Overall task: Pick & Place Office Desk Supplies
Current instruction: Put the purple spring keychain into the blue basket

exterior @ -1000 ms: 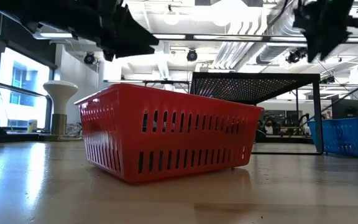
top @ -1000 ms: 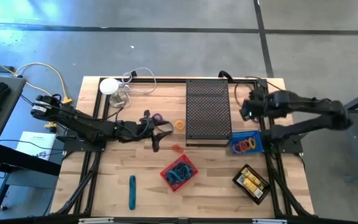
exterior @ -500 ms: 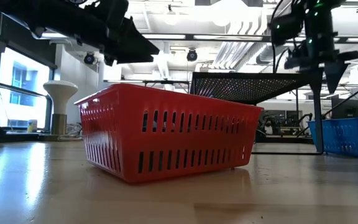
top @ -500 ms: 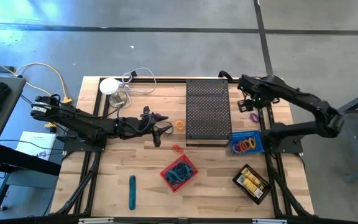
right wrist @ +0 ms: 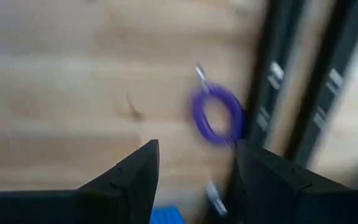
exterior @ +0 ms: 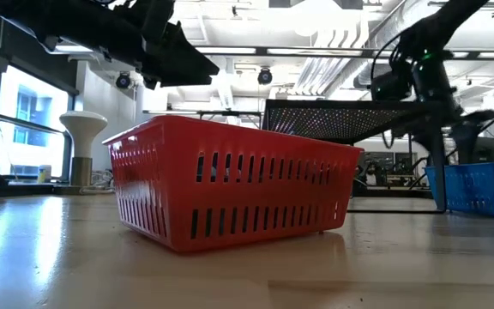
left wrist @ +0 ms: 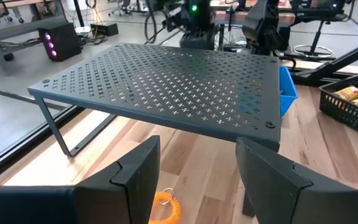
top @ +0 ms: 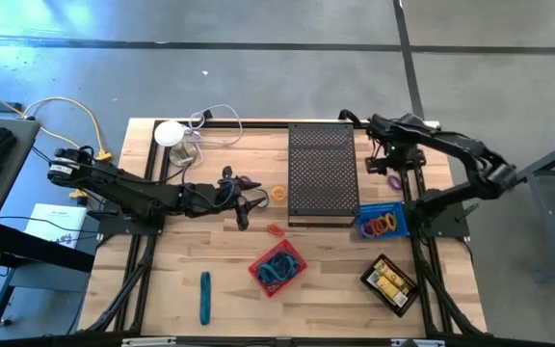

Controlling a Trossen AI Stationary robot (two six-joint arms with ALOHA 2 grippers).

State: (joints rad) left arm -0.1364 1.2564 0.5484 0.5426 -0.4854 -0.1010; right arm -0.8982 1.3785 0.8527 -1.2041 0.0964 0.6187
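Lying flat beside black frame rails — purple coiled loop (right wrist: 216, 116), right gripper (right wrist: 194, 180) above, jaws apart, empty.

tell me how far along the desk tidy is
Done: loops sit in the red basket and blue basket, yellow packets in the black basket. In hand: nothing; right gripper open over the purple loop. Left: orange loop, teal stick.

Probably lab: exposed ceiling ducts (exterior: 333, 64)
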